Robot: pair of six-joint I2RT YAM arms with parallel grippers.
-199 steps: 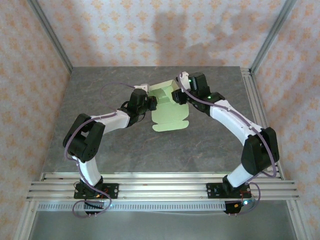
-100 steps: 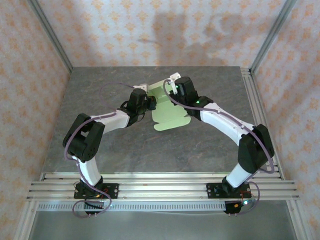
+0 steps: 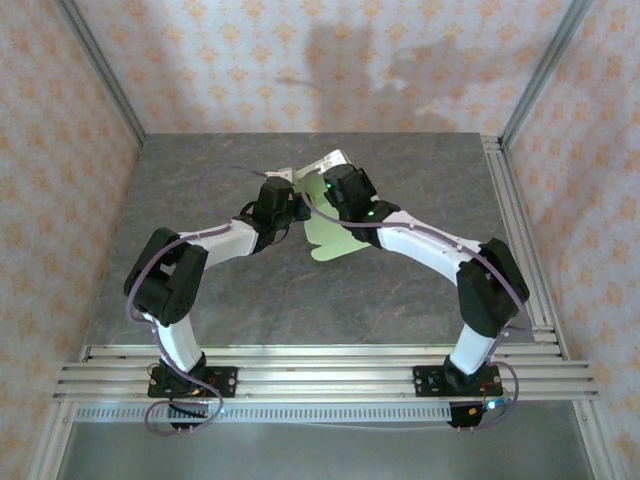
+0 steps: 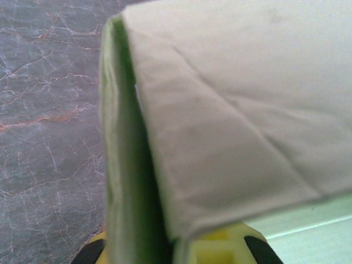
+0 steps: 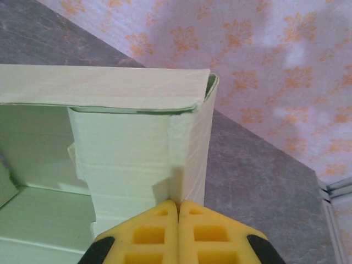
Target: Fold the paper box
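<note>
Seen from above, the left arm (image 3: 215, 240) and the right arm (image 3: 430, 245), both white and black, reach inward over a grey marbled tabletop (image 3: 300, 300) and meet at its middle, toward the far side. Between their ends sits the paper box (image 3: 335, 238), a pale green card piece that is partly folded. Its rounded flap (image 3: 338, 248) lies flat on the stone, pointing toward the arm bases, while the rest is partly hidden under the two wrists. Wallpapered walls (image 3: 330, 60) with an orange pattern enclose the tabletop.

From the left wrist camera, the left tool (image 4: 165, 250) is closed, its yellow fingers (image 4: 220, 247) showing at the bottom edge. A fold of the green card runs down between them, so it pinches the box. A wide panel of card stands up close to the lens, tilted and blurred.

From the right wrist camera, the right tool (image 5: 177, 223) is fully closed, its yellow pads (image 5: 148, 234) pressed together. An upright corner fold of the box runs down into the seam where they meet. Above it, a top panel folds over the raised side walls, and the box's open inside shows to the left.
</note>
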